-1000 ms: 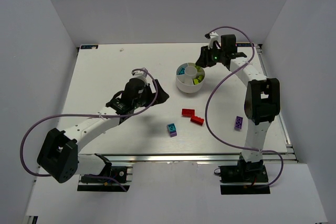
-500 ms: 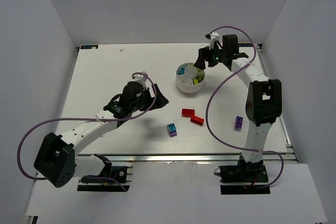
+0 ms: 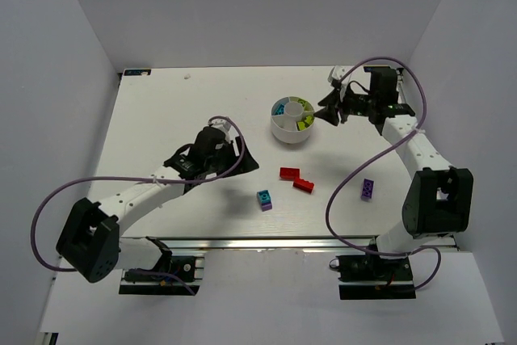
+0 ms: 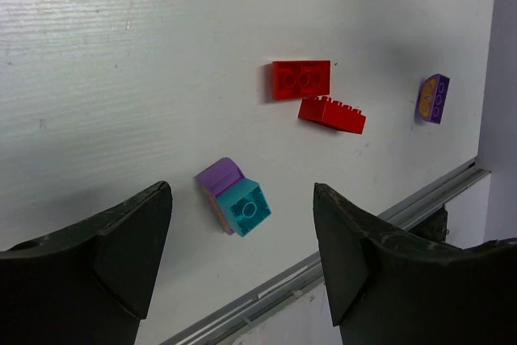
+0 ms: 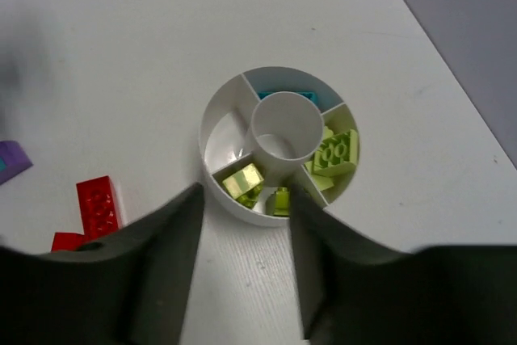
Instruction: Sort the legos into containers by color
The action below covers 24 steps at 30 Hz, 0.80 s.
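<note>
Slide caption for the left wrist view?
Open left pincer frames a purple-and-cyan brick pair; flat red brick, tipped red brick and purple brick lie beyond.

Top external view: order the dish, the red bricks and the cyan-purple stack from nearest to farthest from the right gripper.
1. Dish, directly beside the right gripper.
2. Red bricks, mid-table, toward the arm bases.
3. Cyan-purple stack, farthest, nearer the front edge.

The cyan-purple brick (image 3: 264, 199) has bare table (image 3: 161, 119) on every side. The two red bricks (image 3: 289, 173) lie hard together (little room between them). The right gripper (image 3: 331, 111) hangs just beside the dish (image 3: 284, 131), crowding its right rim; its left side is unobstructed.
</note>
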Each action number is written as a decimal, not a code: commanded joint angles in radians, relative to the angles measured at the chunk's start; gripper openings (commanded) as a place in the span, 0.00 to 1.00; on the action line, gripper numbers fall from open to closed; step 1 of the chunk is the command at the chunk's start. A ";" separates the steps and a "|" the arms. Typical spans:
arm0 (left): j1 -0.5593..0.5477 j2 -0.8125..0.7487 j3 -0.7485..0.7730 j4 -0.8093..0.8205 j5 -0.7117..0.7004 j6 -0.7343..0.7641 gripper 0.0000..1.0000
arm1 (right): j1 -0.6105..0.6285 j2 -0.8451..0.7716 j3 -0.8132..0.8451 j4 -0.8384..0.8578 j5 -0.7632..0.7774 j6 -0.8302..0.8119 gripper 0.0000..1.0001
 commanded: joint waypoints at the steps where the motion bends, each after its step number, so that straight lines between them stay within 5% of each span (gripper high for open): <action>1: -0.025 0.053 0.092 -0.106 -0.019 -0.036 0.80 | 0.003 -0.049 -0.046 -0.105 -0.109 -0.053 0.45; 4: -0.045 0.103 0.155 -0.189 -0.046 -0.084 0.79 | 0.002 -0.114 -0.123 -0.034 -0.047 0.071 0.40; 8: -0.071 0.172 0.259 -0.358 -0.085 -0.151 0.80 | 0.003 -0.174 -0.192 0.021 0.039 0.177 0.58; 13: -0.123 0.271 0.399 -0.557 -0.164 -0.236 0.82 | 0.003 -0.250 -0.282 0.122 0.135 0.303 0.63; 24: -0.229 0.508 0.612 -0.781 -0.192 -0.371 0.82 | -0.001 -0.309 -0.338 0.164 0.162 0.357 0.65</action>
